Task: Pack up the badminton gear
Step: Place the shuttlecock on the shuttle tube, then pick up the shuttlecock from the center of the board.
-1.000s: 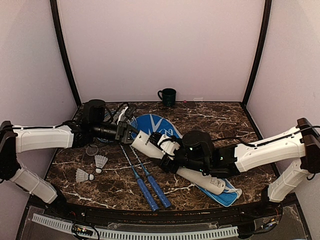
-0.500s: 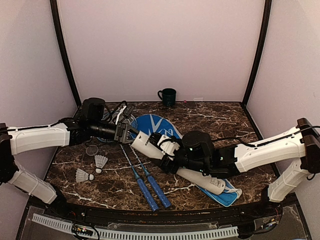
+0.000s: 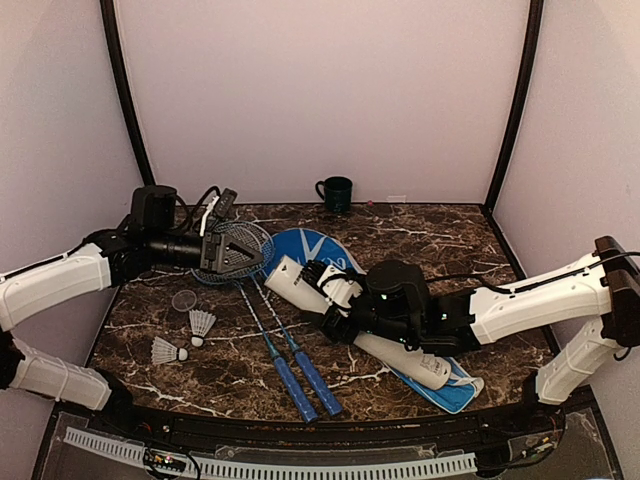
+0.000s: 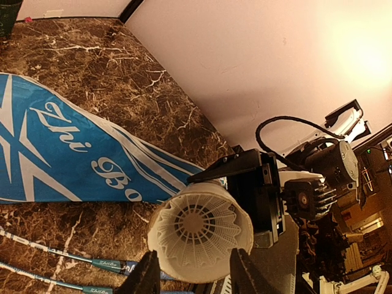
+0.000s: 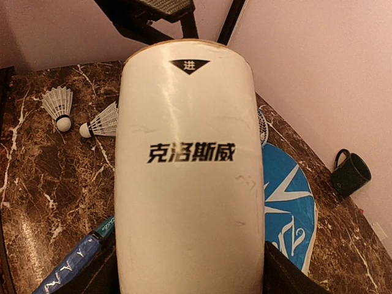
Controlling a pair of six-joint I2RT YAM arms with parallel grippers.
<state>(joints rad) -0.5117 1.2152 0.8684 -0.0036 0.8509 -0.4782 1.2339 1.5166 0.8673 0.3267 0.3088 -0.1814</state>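
I stood by and saw the right claw (image 3: 332,300) clamped round the middle of the tube (image 5: 190,184), holding it off the table (image 3: 430,240) above the cover (image 3: 318,248), with the open mouth turned toward the left arm. One shuttle (image 4: 197,228) sat inside that mouth, skirt outward. The left claw (image 3: 245,252) hung a little way off from the mouth, over the racket heads, its jaws partly apart and nothing between them.

Two more shuttles (image 3: 202,322) lay loose and near each other on the left of the table, just beside a small clear disc (image 3: 184,300), perhaps the tube's cap, though I could not be sure. The rackets (image 3: 289,378) lay side by side, handles toward me, not yet in the cover. The mug (image 3: 335,192) stood well apart at the back.

What worried me was the open tube. Nothing closed it, so if the right claw dipped that end, the packed shuttle could slide out again. The tube was round and smooth, and I judged it could turn or slip in a grip at mid-length. The left claw hung right above the strings, and a low sweep toward the loose shuttles might snag them and drag a racket. The shuttles lay so close that reaching for one could knock the other away, and too hard a pinch would crush the feathers.
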